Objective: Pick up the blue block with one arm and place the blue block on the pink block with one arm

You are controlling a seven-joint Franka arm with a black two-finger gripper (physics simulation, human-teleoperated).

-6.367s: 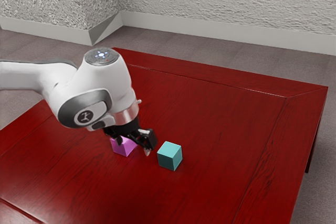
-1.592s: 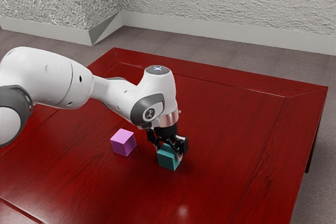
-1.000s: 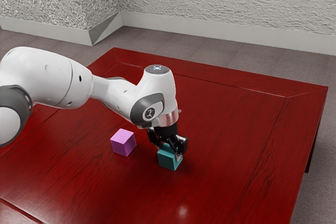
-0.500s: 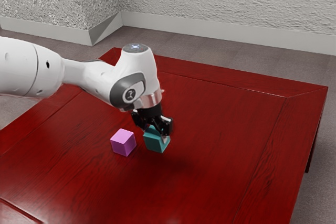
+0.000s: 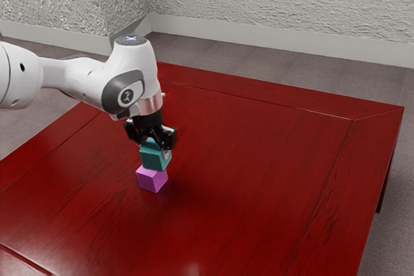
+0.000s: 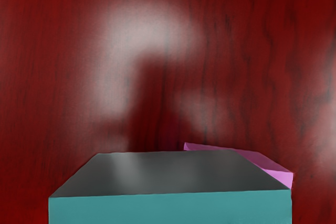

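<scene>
One blue block (image 5: 153, 158) over pink block (image 5: 151, 180)

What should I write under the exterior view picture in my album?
A robot gripper holds the blue block over the pink block on a red table.

Side overview, wrist closeup: blue block (image 5: 152, 158)

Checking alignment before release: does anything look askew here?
Slightly. The teal-blue cube, clamped in the black gripper, is over the pink cube, but a pink corner juts out on one side in the wrist view, so they are not squared. Nothing else stands out.
</scene>
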